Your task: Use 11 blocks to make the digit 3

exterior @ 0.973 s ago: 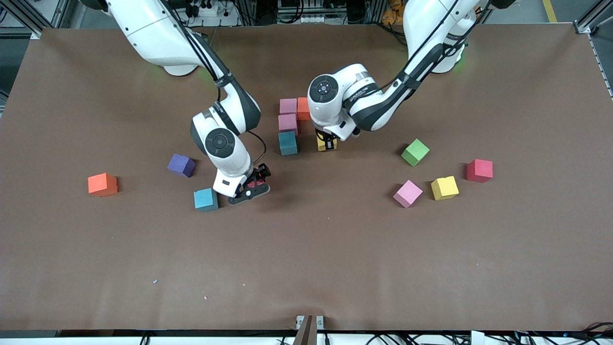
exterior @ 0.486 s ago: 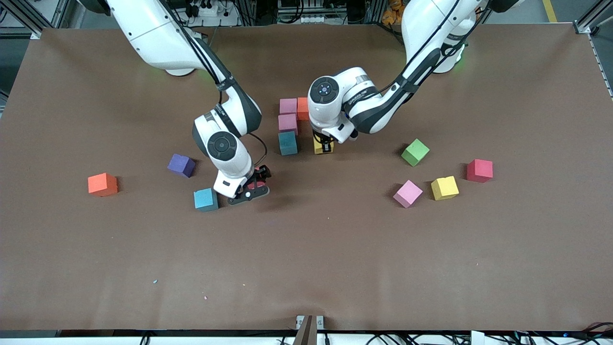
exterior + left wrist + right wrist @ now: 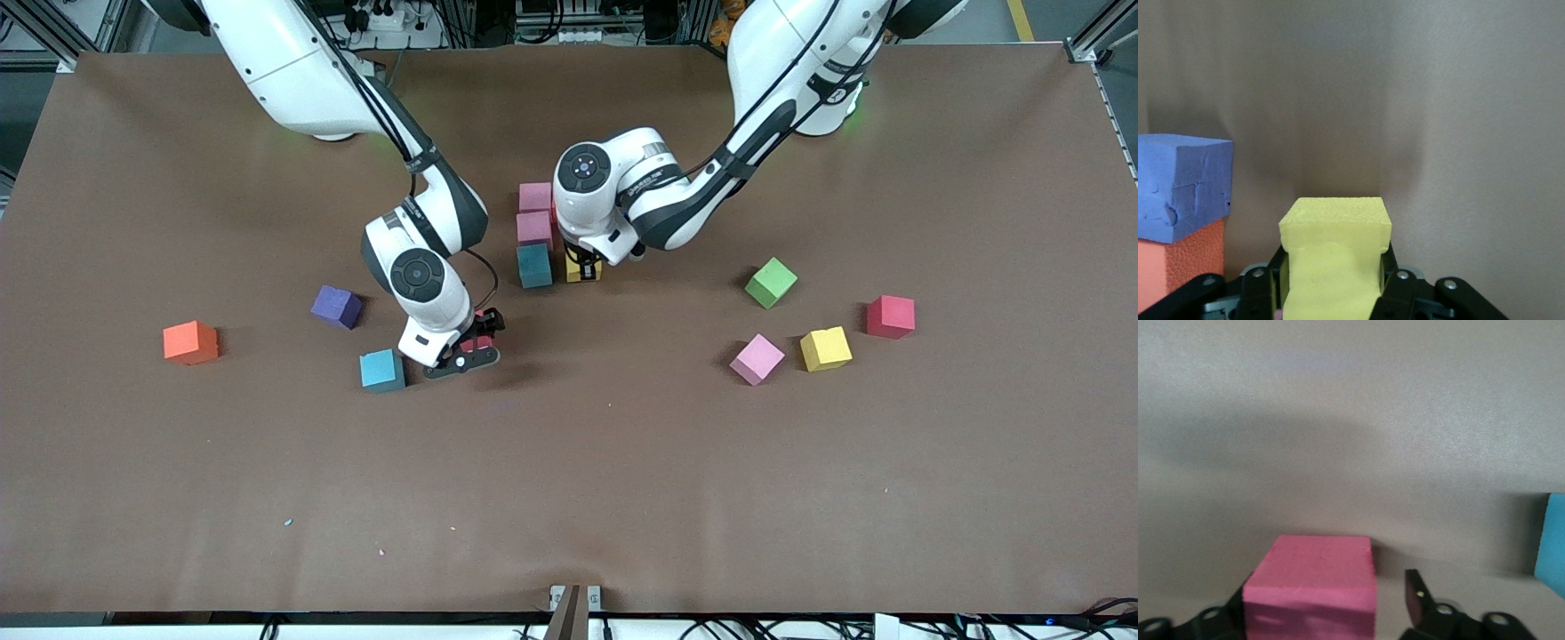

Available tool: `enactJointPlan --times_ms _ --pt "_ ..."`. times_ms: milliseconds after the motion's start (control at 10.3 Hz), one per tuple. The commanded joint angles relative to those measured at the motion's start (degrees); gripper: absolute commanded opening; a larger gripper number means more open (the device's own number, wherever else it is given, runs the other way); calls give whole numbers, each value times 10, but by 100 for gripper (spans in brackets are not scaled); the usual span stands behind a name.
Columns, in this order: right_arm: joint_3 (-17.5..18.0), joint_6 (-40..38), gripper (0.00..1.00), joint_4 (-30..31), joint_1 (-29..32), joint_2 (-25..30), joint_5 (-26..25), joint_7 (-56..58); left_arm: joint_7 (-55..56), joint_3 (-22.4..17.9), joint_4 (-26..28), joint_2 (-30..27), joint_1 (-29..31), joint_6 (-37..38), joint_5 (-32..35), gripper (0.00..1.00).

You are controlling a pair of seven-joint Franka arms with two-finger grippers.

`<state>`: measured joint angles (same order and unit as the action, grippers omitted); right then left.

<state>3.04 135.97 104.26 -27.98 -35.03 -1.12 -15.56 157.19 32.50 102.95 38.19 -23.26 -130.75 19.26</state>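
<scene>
Starting at the right arm's end of the counter point(image 3: 107, 498), you have an orange block point(image 3: 190, 342), a purple block point(image 3: 337, 307) and a loose cyan block point(image 3: 382, 370) waiting, well apart. Just beside that cyan one, the right hand point(image 3: 462, 351) is down at the counter with its fingers spread astride a pink block point(image 3: 1308, 590). The right wrist view shows a gap at one finger, so nothing is pinched yet. Mid-counter stands the started digit 3 point(image 3: 534, 229): two pink cubes and a cyan cube point(image 3: 534, 265) touching in one column. Its long axis runs straight away from the front camera, with the cyan cube nearest. The left hand point(image 3: 582, 267) pinches the held yellow block point(image 3: 1335, 257) low beside that cyan cube, toward the left arm's end and squared to the column. Whether it rests on the counter, you cannot tell. This looks like a placing step, so next you would close the small gap until the faces touch, then release. Toward the left arm's end lie a green block point(image 3: 771, 282) and a spare pink block point(image 3: 757, 358), both turned cornerwise, then a spare yellow block point(image 3: 825, 348) and a red block point(image 3: 890, 316).
</scene>
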Motion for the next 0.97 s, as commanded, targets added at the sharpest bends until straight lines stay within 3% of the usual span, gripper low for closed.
enactJointPlan --times_ms 0,97,778,876 --pt "6 -5 30 0 4 1 2 -11 64 -2 -16 9 -7 -1 24 0" --pt "7 -5 24 -1 4 2 2 -11 64 -2 -18 8 -7 -1 24 0" --pt "8 -13 24 -16 2 15 2 -10 62 -9 -42 38 -28 -1 24 0" --pt "8 -12 24 -16 0 16 2 -12 64 -29 -54 44 -45 -1 24 0"
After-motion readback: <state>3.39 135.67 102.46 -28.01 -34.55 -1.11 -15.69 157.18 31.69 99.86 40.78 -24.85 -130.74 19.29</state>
